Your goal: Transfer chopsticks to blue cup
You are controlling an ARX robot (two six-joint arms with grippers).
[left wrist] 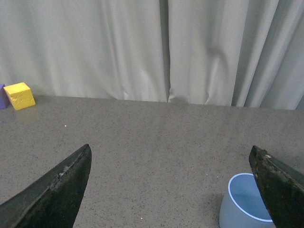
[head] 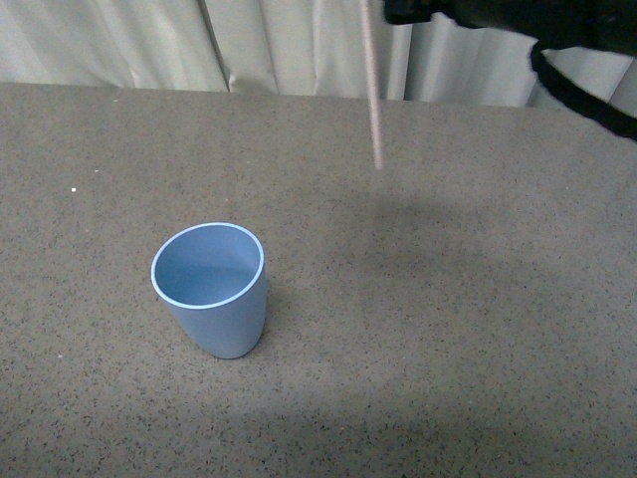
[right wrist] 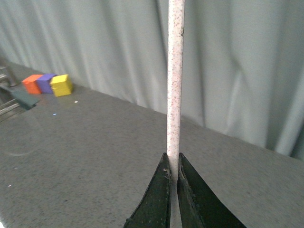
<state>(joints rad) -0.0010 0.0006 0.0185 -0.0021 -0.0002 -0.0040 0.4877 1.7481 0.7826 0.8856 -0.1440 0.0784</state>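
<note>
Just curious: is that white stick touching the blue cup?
Apart. Front view shows the chopstick hanging high, bare table between it and the blue cup.

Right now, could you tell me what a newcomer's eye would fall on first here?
The pale chopstick hangs near upright in mid-air, pinched by the right gripper, its tip showing up and right of the blue cup in the front view. That cup stands empty on the speckled grey table.
</note>
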